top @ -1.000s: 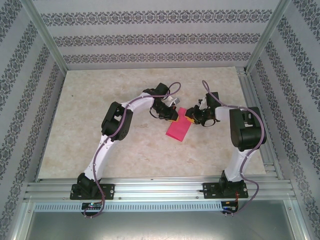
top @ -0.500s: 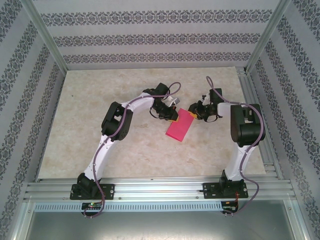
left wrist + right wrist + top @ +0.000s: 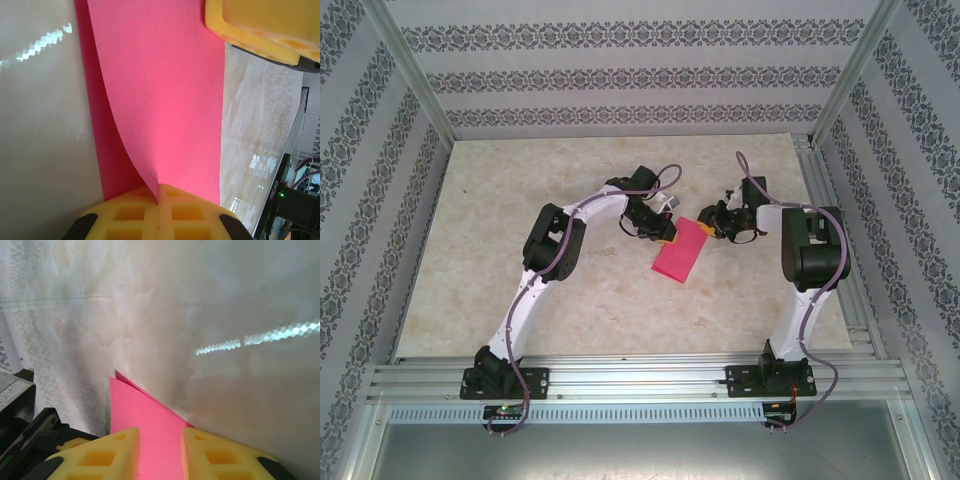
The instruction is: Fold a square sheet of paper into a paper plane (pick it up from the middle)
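The thin magenta-pink sheet of paper (image 3: 680, 255) lies about midway between the near and far edges of the pale marbled surface (image 3: 500, 200), a little toward the right edge. From above it looks like a slanted oblong rather than a square. Its far end sits between the two grippers and its near end points back toward the near edge.

The left gripper (image 3: 667, 236) meets the sheet partway along its left long edge. In the left wrist view, this gripper (image 3: 158, 187) is clenched. Its yellow foam fingers (image 3: 125, 215) are pressed together, and the edge of the paper (image 3: 165, 100) is pinched in the seam between them. The top layer rises from the surface in a soft curve toward that pinch, while a darker pink layer lies flat beneath it, so the sheet is doubled over.

The right gripper (image 3: 710, 228) is at the sheet's far right corner. In the right wrist view, this gripper (image 3: 160, 442) is released. Its two yellow fingers (image 3: 95, 457) stand apart with a clear gap between them. The pointed corner of the pink paper (image 3: 145, 412) lies beyond the fingertips, to the left of that gap, flat on the surface. A second edge shows just behind the tip of the corner. In the left wrist view, one yellow finger of the right gripper (image 3: 260, 30) sits at the far corner of the sheet; I cannot tell whether it touches the paper.
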You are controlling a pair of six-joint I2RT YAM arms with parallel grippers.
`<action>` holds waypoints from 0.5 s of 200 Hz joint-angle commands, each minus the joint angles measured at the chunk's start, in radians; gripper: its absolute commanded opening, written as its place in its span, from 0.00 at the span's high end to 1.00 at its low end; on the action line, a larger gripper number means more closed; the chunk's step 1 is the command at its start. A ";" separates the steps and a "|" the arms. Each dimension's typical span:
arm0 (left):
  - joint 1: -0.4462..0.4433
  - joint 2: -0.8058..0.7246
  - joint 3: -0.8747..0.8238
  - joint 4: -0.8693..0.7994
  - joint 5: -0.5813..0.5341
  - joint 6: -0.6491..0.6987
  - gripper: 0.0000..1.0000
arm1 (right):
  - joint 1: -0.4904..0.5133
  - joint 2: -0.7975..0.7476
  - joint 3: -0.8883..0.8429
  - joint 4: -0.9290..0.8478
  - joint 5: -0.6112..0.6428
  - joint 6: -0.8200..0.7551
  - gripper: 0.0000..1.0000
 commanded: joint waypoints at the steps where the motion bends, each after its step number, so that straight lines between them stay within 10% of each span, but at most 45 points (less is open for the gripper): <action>1: -0.007 0.060 -0.018 -0.068 -0.089 0.023 0.93 | -0.024 0.025 -0.027 0.125 0.024 0.030 0.72; 100: -0.007 0.062 -0.014 -0.061 -0.092 0.009 0.93 | -0.017 -0.087 0.036 -0.113 0.116 -0.063 0.70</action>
